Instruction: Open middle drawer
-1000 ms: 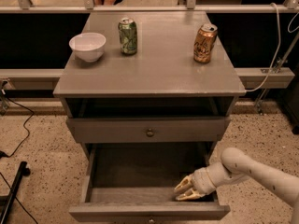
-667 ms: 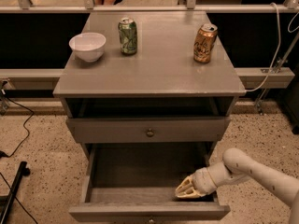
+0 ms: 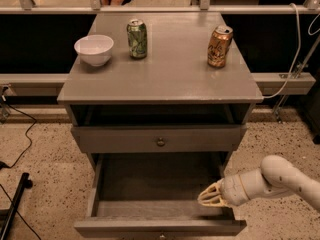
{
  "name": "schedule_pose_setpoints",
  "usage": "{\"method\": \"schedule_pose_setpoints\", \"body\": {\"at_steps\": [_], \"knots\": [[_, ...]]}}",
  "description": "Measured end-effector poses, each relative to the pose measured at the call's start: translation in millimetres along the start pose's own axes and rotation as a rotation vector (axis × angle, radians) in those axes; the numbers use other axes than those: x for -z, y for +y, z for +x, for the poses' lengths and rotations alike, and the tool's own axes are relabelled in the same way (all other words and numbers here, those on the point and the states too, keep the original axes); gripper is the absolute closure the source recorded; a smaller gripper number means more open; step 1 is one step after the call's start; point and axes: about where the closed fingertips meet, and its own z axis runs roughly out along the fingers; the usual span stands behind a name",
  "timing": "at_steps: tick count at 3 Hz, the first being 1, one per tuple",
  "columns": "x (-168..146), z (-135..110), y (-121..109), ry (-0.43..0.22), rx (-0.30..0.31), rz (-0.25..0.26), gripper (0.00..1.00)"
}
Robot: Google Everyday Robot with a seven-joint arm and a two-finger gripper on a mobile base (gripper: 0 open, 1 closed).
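Note:
The middle drawer is a long flat grey front with a small round metal knob at its centre. It sits pushed in under the open slot below the cabinet top. My gripper is low at the right, over the right front corner of the pulled-out bottom drawer. It is below and to the right of the knob and well apart from it. Its cream fingers point left, meet at the tips and hold nothing.
The grey cabinet top holds a white bowl, a green can and an orange can. Black cables and a black leg lie on the speckled floor at the left. A white cable hangs at the right.
My gripper has shifted slightly right and up, staying over the bottom drawer's right side. The drawers and the things on top have not moved.

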Motion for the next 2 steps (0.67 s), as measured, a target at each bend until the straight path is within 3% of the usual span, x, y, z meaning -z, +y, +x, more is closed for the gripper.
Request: {"method": "schedule_pose_setpoints", "body": {"at_steps": [1, 2], "knots": [[60, -21, 11, 0.201, -0.011, 0.061, 1.00], [114, -14, 15, 0.450, -0.084, 0.064, 1.00]]}}
